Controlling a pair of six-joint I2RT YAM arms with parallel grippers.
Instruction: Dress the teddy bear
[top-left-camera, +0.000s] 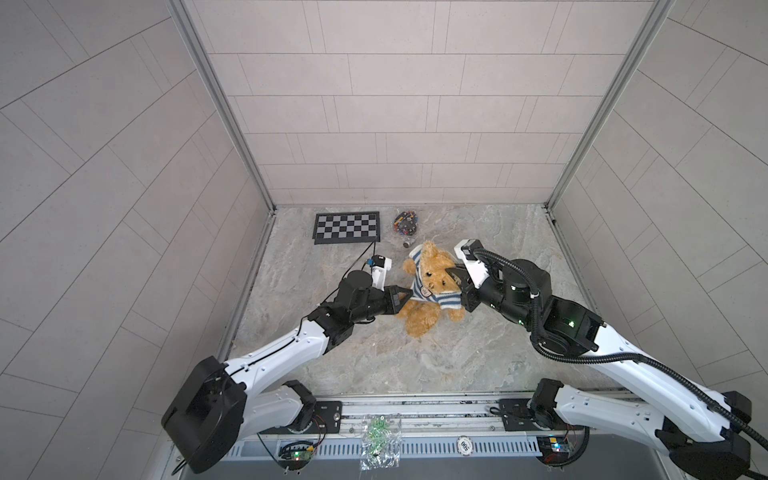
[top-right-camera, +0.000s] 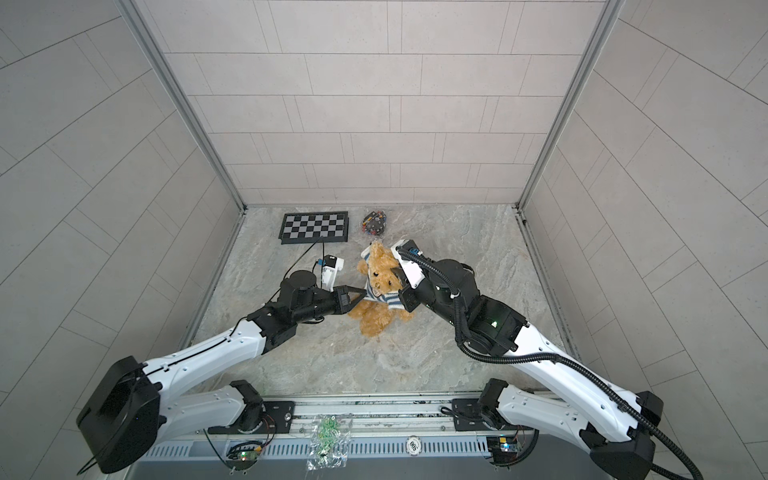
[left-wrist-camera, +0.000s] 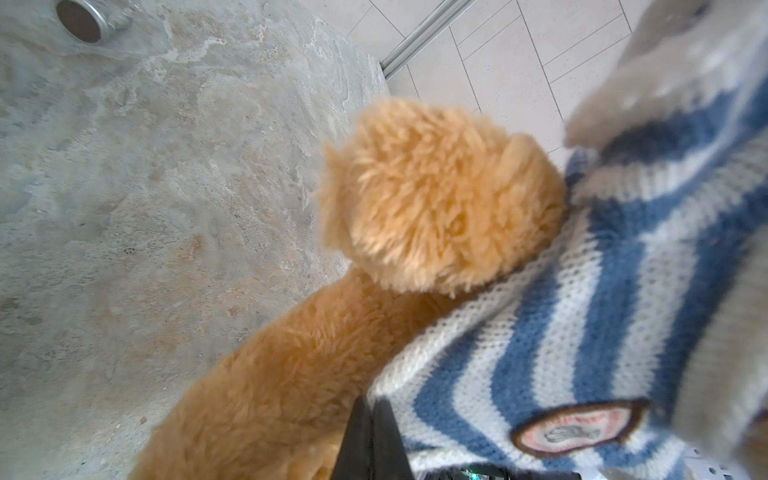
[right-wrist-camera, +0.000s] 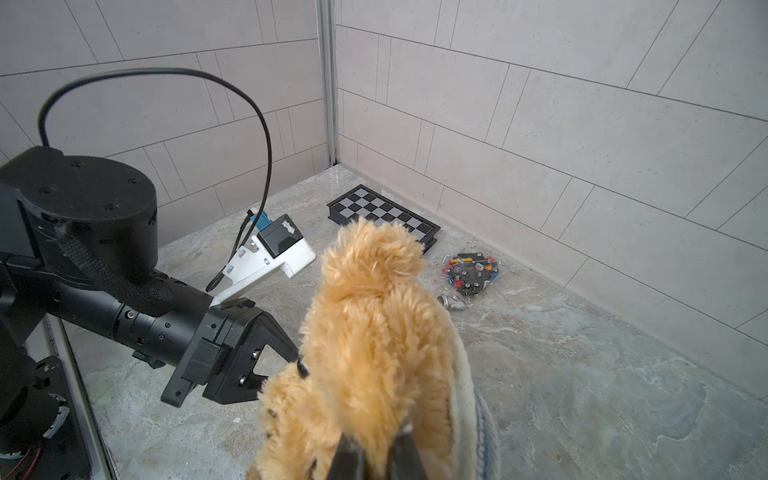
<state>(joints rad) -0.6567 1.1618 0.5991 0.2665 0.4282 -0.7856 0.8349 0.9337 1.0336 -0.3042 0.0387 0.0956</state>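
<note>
Teddy bear (top-left-camera: 432, 272) sits mid-tabletop (top-left-camera: 498, 353) between both arms, face to the camera in both top views. Its striped shirt (top-left-camera: 442, 300) is bunched round neck and chest, with belly and legs bare, so the hem is left to pull down. Pinched shut: left hand (top-left-camera: 406, 295) on the shirt's edge, right hand (top-left-camera: 453, 275) at the head.

Left wrist: one paw (left-wrist-camera: 436, 208) is out beside the knit, and the chest patch (left-wrist-camera: 577, 428) shows.

Right wrist: fingers (right-wrist-camera: 351, 457) are closed in fur, possibly the collar too; it is too blurred to tell.

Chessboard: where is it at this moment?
In both top views the chessboard lies at the back left of the table, near the rear wall, just left of the bag of small parts.
</note>
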